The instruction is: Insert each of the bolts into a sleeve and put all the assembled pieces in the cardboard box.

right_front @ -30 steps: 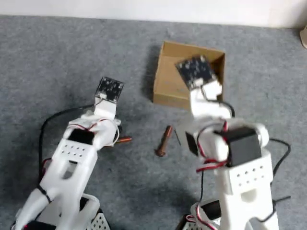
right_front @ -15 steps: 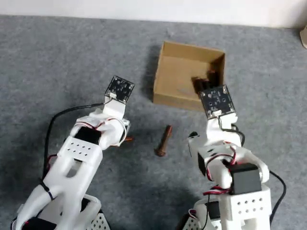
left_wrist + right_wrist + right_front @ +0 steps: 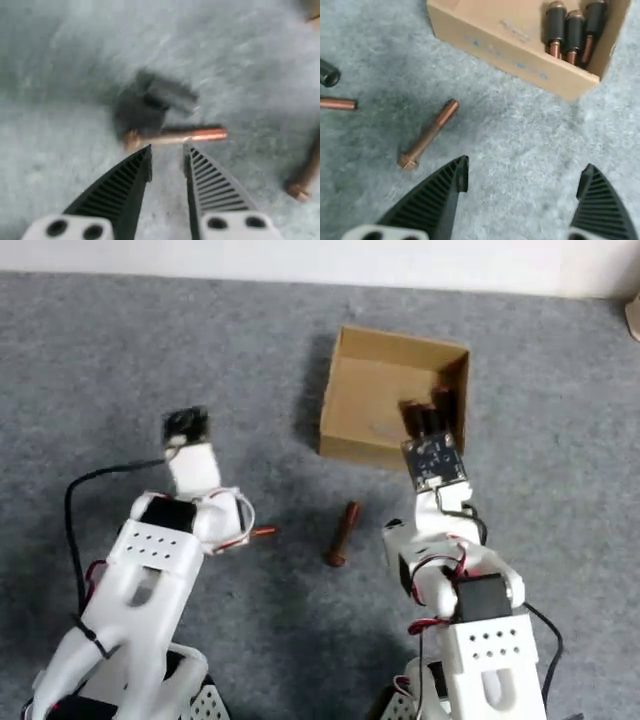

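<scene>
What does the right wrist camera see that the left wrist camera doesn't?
Right wrist view alone: three assembled pieces lying in the box, and the wide-open right gripper. Left wrist view alone: the left gripper, slightly open, its tips just short of a bolt. Both share that bolt, the black sleeve next to it, and the loose bolt lying apart from them.

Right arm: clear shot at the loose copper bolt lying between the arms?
Probably yes. The copper bolt lies bare on the grey carpet, nothing on or against it, and the right claw hangs open close by.
</scene>
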`<state>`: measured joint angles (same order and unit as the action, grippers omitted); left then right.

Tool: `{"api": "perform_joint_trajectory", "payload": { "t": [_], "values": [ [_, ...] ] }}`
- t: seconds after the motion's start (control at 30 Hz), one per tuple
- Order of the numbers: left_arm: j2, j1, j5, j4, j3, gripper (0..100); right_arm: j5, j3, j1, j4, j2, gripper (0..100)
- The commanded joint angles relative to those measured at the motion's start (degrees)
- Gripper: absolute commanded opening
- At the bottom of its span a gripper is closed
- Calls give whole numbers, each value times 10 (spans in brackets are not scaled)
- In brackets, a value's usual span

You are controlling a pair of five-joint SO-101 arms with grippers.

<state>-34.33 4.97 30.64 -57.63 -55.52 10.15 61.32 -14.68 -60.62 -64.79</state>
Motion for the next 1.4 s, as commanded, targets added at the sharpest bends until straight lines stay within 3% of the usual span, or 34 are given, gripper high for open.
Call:
{"api": "perform_joint_trajectory", "payload": {
  "t": [0.0,0.17,0.4,0.5,0.63,0.93,1.37],
  "values": [
    [0,-7,115,-8,-16,119,8,29,7,63,-4,320],
    [4,29,170,0,-21,120,7,77,7,106,-4,320],
    [5,72,218,132,-83,120,8,111,7,121,-7,320],
    [5,79,242,138,-93,120,8,112,7,121,-7,320],
    [5,75,282,139,-93,120,8,113,7,121,-7,320],
    [5,26,283,141,-108,120,8,128,5,123,-7,320],
    [6,-17,286,263,-145,120,8,131,4,123,-7,320]
  ]
}}
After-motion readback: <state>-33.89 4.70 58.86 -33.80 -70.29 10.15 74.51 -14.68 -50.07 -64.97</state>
